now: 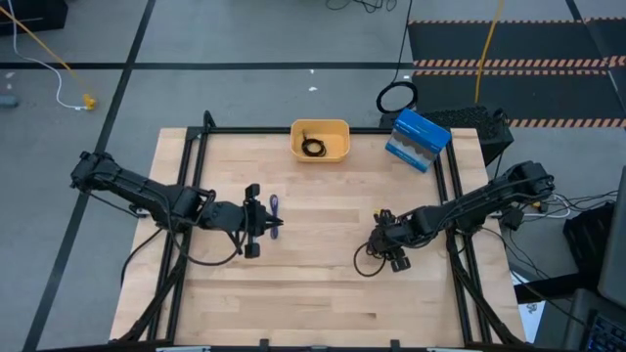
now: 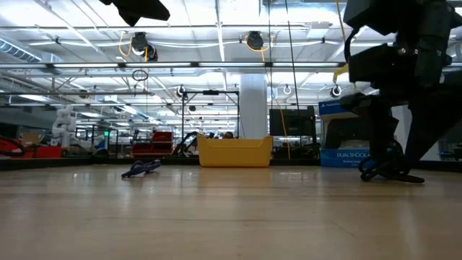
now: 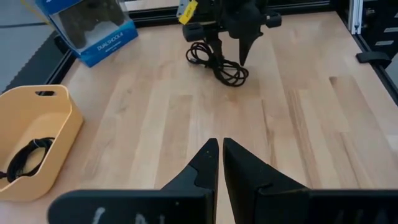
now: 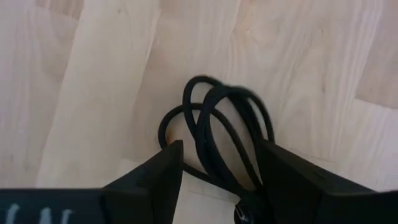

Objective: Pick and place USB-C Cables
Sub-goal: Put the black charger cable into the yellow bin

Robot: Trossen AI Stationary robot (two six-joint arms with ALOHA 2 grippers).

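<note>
Black USB-C cable coil (image 4: 217,134) | straddled by parted right hand (image 4: 221,171), lowered for grasp | left hand (image 3: 220,163) closed, parked beside purple cable (image 1: 274,208).

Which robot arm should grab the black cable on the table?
The right arm, probably. Its right gripper is open with a finger on each side of the black cable, low over the table. The left gripper is shut, near the purple-blue cable, far from that one.
</note>
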